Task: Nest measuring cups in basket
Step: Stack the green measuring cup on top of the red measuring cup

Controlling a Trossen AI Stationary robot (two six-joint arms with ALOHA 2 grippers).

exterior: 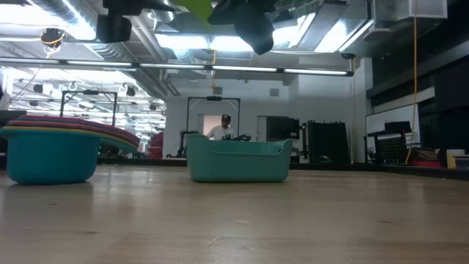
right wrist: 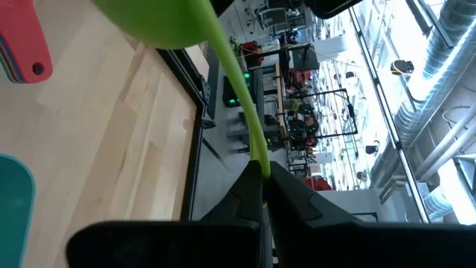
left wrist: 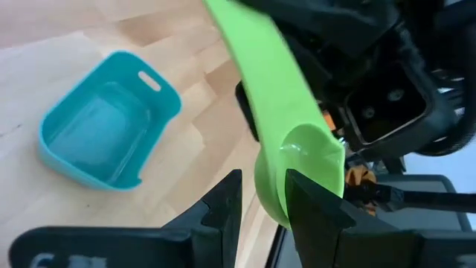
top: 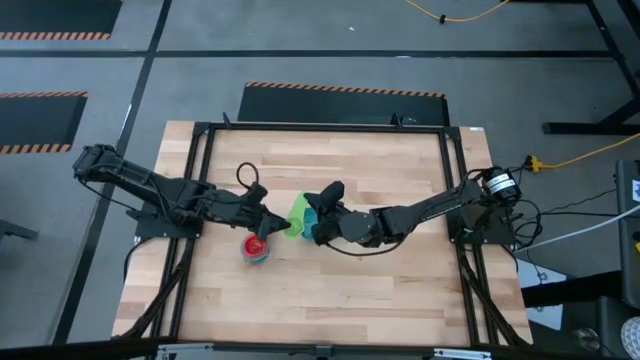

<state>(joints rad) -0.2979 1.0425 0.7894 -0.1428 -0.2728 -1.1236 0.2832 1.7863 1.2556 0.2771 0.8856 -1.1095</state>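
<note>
The green measuring cup is lifted above the table between both grippers; in the low view it shows at the top edge. My right gripper is shut on its handle. My left gripper is open, its fingers standing on either side of the wall of the cup's bowl. The teal basket stands on the table below, partly hidden under my right gripper in the high view. The other cups sit nested in a stack with red on top, resting on the table. My right gripper pinches the green cup's flat handle near its free end between its two fingers, which lie along the handle. The cup is lifted clear, its bowl held out ahead of the fingers. My left gripper has one finger at the bowl's inner side and the other outside; I cannot tell whether they touch.
The stack's red handle lies close to the basket, toward the table's left. Bare wooden tabletop stretches toward the near edge. A black frame rail runs along the table's sides. A person stands far off in the room.
</note>
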